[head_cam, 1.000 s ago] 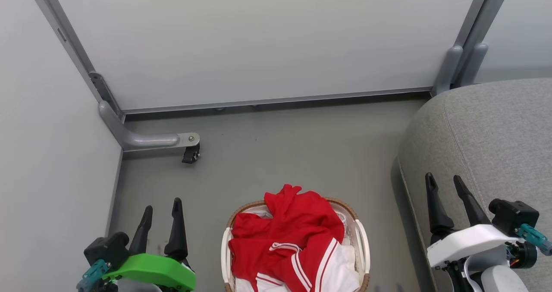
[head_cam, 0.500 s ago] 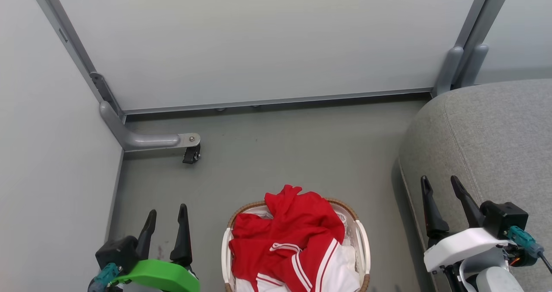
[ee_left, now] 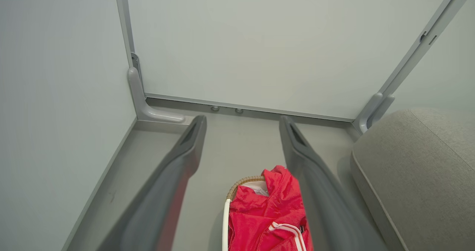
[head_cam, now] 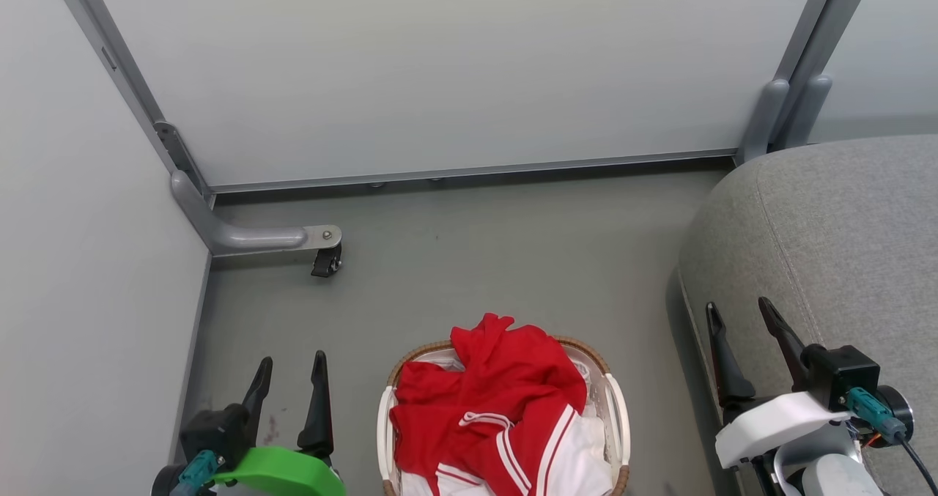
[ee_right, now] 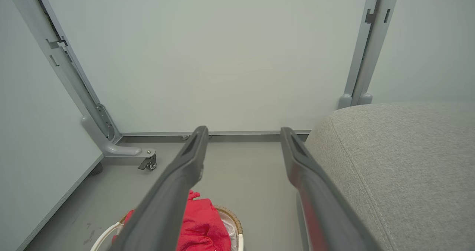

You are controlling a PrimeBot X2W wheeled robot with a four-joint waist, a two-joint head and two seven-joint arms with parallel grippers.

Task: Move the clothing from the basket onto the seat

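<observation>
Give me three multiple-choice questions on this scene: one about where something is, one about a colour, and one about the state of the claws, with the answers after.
1. On which side of the oval white perforated plastic basket with the brown woven rim does the large grey fabric seat stand?
A) the robot's left
B) the robot's right
C) beneath it

2. What is the main colour of the soft clothing heaped in the basket?
A) blue
B) green
C) red

3. How do the left claw and right claw stand?
A) both open and empty
B) both shut on cloth
C) left shut, right open

Answers:
1 B: the seat lies at the head view's right, by the right claw.
2 C: red fabric with white striped trim tops the basket.
3 A: each claw's two fingers are spread apart and grip nothing.
</observation>
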